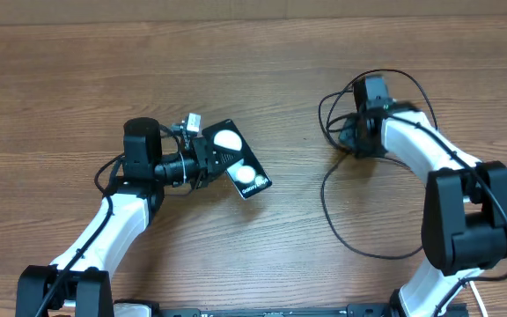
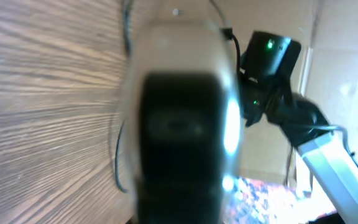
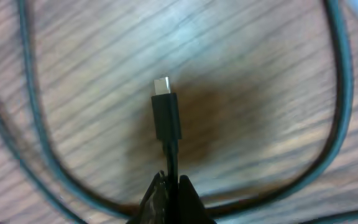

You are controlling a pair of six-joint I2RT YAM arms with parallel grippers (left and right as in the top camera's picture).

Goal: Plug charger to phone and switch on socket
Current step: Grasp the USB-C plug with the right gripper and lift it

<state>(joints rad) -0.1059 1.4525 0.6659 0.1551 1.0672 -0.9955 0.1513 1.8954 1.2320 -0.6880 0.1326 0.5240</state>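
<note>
Over the wooden counter, each hand gripped one item.
Nearer, the left hand was clamped on the end of the phone, glossy face up. Farther off, the right hand pinched the charger just behind its plug tip, the cable looping around.

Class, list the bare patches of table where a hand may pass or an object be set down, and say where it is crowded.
Free: the table left of the left gripper, and the gap between the phone and the charger. Crowded: the charger's loops round the right gripper.
</note>
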